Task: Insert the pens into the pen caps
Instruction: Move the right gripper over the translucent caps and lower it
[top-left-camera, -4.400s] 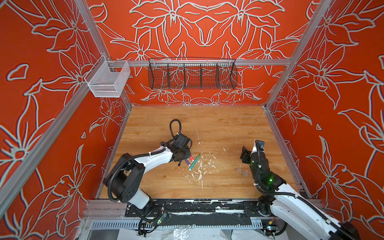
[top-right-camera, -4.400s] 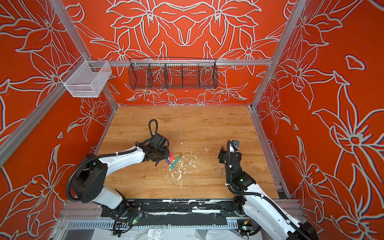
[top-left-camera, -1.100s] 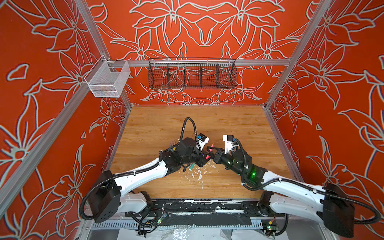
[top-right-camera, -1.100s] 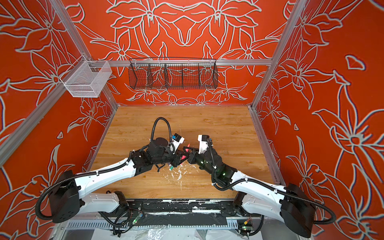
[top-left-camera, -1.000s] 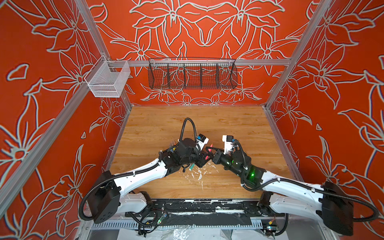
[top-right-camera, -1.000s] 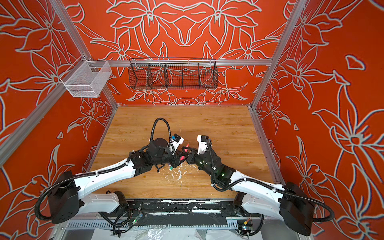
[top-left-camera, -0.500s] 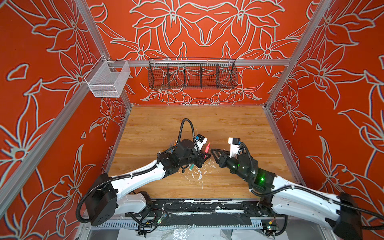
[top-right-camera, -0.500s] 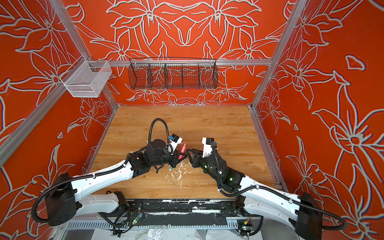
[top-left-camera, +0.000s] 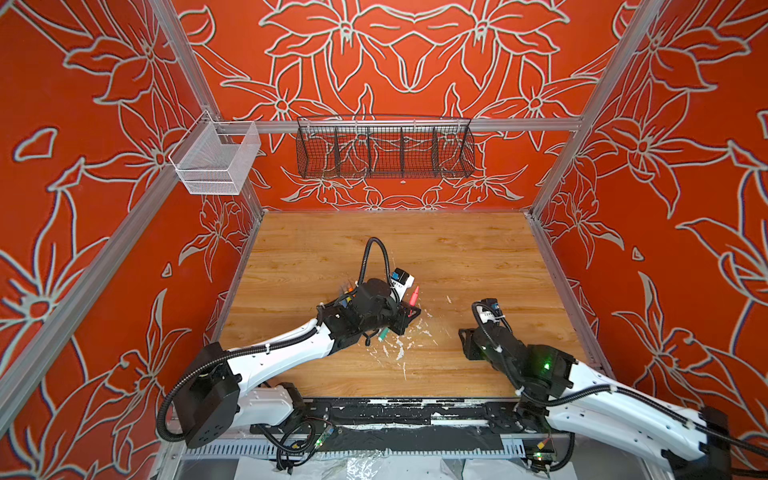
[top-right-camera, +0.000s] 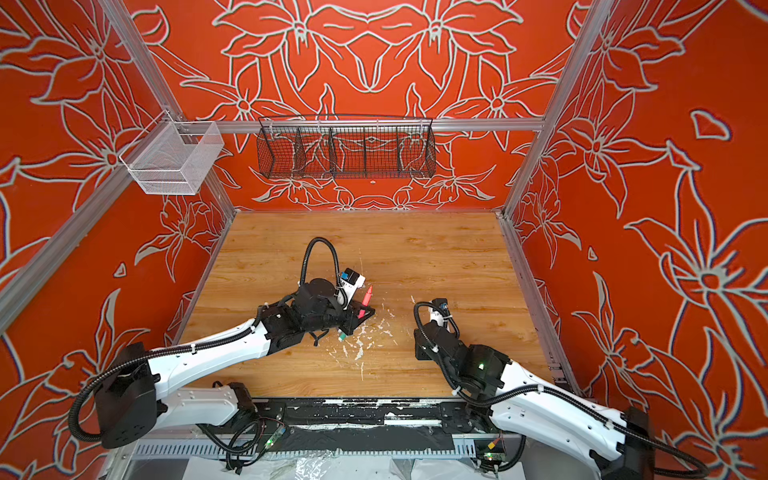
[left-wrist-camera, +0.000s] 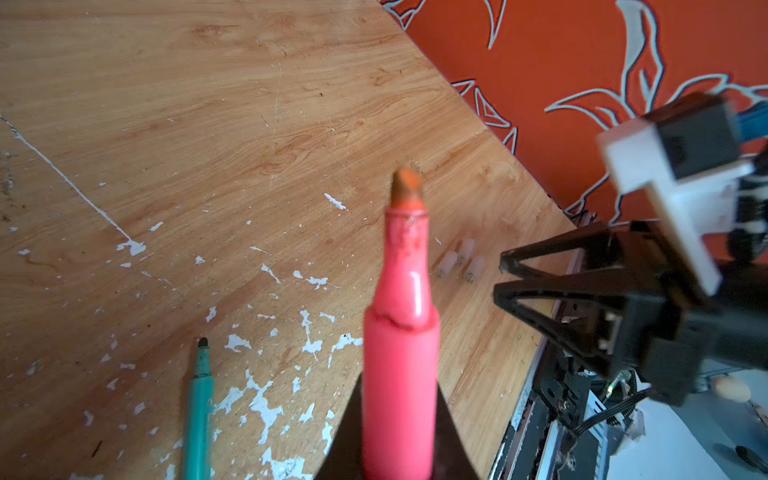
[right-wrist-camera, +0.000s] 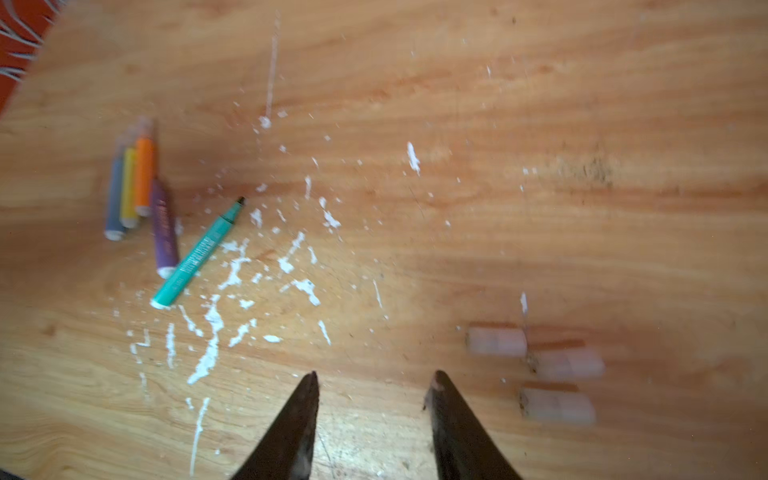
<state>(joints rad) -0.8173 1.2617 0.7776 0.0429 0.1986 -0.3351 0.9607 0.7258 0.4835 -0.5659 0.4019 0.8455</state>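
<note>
1. Jaws of the left end effector clamp the pink pen by its glossy barrel, clear of the worktop; its bare chisel tip looks stained orange-brown.
2. The right end effector stands apart, empty.
3. Three cloudy, stubby pen caps lie near it on scuffed woodgrain.
4. The green pen lies uncapped among white flecks.

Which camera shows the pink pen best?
The left wrist view: the pink pen fills the middle, bare tip showing, held by the left gripper. In both top views it is tiny. The right wrist view misses it.
</note>
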